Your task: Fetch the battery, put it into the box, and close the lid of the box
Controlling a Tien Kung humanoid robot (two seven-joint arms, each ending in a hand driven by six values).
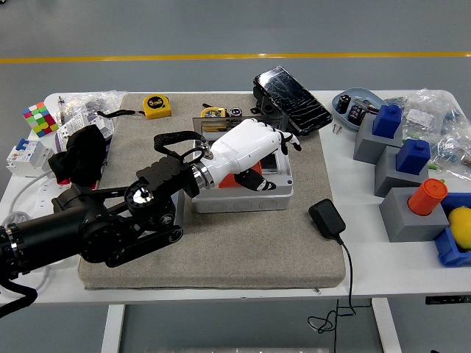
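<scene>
A white box [239, 198] stands on the grey mat [221, 250] at the table's middle. Its clear lid [213, 126] stands open at the back. My left hand [257, 147], white with a black arm, hovers over the box with its fingers spread toward the right rim. An orange battery [229, 179] shows under the palm, inside the box. I cannot tell whether the hand touches it. The thumb [254, 181] hangs down into the box. My right arm is out of view.
A black power adapter [327, 218] and its cable lie on the mat's right edge. A black case [291, 100] and a yellow tape measure [155, 106] lie behind the box. Grey blocks with blue and orange caps [412, 184] stand at the right, a colour cube [40, 118] at the left.
</scene>
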